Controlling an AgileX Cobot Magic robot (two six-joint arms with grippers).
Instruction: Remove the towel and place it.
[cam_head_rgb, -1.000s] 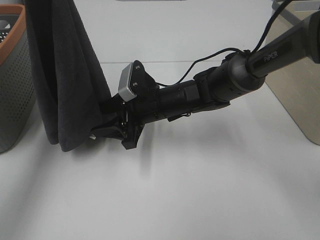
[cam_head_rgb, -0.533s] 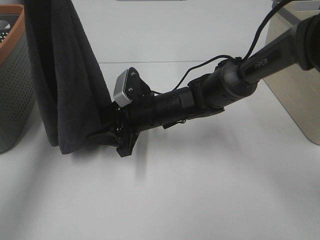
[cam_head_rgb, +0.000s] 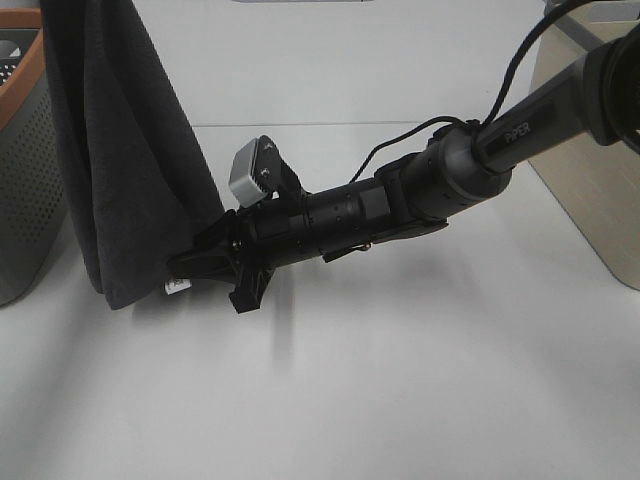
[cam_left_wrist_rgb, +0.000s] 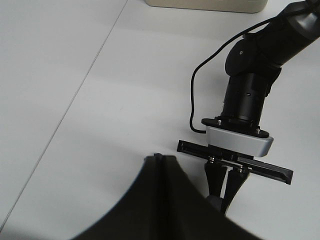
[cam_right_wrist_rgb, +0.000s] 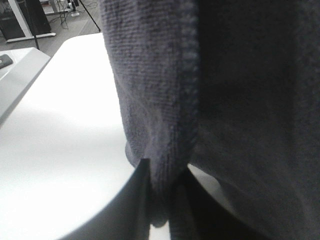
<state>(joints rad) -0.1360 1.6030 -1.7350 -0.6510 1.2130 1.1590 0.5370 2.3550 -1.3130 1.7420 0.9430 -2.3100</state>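
The dark charcoal towel (cam_head_rgb: 120, 150) hangs in folds from above the top edge of the exterior view down to just over the white table (cam_head_rgb: 400, 380). A small white tag (cam_head_rgb: 178, 287) shows at its lower corner. My right gripper (cam_head_rgb: 190, 266) reaches in from the right and is shut on the towel's lower edge. In the right wrist view the towel (cam_right_wrist_rgb: 225, 100) fills the middle and right of the picture, with a fold pinched in the right gripper (cam_right_wrist_rgb: 161, 200). My left gripper's fingers show at the bottom of the left wrist view. The towel (cam_left_wrist_rgb: 165, 210) hangs straight below the left wrist camera, and the right gripper (cam_left_wrist_rgb: 222, 200) bites its edge there.
A grey perforated basket (cam_head_rgb: 25, 150) with an orange rim stands at the far left, just behind the towel. A beige cabinet (cam_head_rgb: 590, 170) borders the table on the right. The right arm's black cable (cam_head_rgb: 420, 130) loops above its forearm.
My right gripper has pushed left into the towel's lower edge and closed on it. The towel's bottom has shifted slightly, and the white tag now shows.
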